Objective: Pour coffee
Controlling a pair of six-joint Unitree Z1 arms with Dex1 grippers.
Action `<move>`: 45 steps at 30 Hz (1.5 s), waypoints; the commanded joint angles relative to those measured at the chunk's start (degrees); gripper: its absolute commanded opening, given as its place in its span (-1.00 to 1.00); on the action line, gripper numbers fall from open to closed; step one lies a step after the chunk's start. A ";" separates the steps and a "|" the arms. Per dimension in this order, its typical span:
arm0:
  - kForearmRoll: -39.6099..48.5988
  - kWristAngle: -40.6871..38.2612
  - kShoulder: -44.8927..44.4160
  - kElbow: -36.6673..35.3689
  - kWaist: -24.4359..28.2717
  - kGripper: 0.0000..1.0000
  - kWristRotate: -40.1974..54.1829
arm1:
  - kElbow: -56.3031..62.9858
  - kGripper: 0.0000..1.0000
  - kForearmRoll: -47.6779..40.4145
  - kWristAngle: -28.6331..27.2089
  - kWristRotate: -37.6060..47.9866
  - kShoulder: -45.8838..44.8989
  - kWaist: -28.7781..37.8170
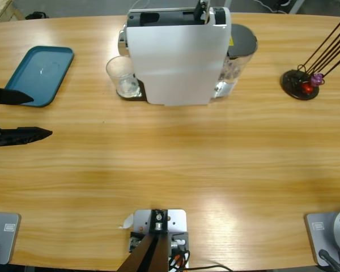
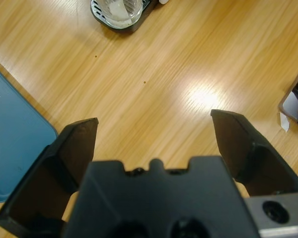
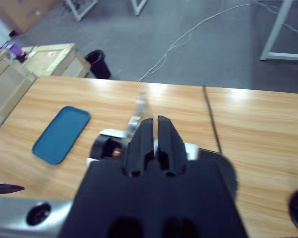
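Note:
A white coffee machine (image 1: pixel 175 56) stands at the table's far middle, with a clear glass (image 1: pixel 123 76) on the drip tray at its left. In the left wrist view the glass (image 2: pixel 116 10) is far ahead at the top edge. No coffee shows in it; the coffee is out of view. My left gripper (image 1: pixel 42 115) hovers open at the left edge, well short of the glass, with nothing between its jaws (image 2: pixel 154 120). My right gripper (image 1: pixel 204 8) moves shut high above the machine's top (image 3: pixel 155 120), its tips clear of a silver lever (image 3: pixel 139 106).
A teal tray (image 1: pixel 39 73) lies at the far left, just beyond the left gripper. A black capsule holder (image 1: pixel 300 82) with thin rods and a few small capsules stands at the far right. Bare wood spans the table's middle and front.

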 commanded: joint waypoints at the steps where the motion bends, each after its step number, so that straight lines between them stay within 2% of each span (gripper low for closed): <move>1: 0.50 0.63 -1.08 2.40 -0.48 0.99 -0.38 | -4.01 -1.00 -1.11 2.46 0.84 7.51 2.54; 6: 0.50 0.63 -1.22 2.56 -0.48 0.99 -0.38 | -5.87 -1.00 -1.11 3.66 1.62 9.09 3.59; 13: 0.50 0.63 -1.57 3.14 -0.48 0.99 -0.38 | -6.14 -1.00 0.87 3.04 10.37 13.85 5.81; 17: 0.50 0.63 -2.31 3.63 -0.48 0.99 -0.38 | -6.12 -1.00 -0.85 3.20 12.18 16.31 5.98; 27: 0.25 0.63 -1.45 4.17 -0.62 0.99 -0.38 | -5.77 -1.00 -5.89 6.14 11.21 20.59 7.90; 35: -0.21 0.63 -1.02 4.77 -1.15 0.99 -0.38 | -0.74 -1.00 -12.79 7.52 11.21 25.37 8.36; 45: -0.21 0.63 -0.80 4.77 -1.36 0.99 -0.38 | 1.62 -1.00 -13.44 8.14 11.21 29.09 8.27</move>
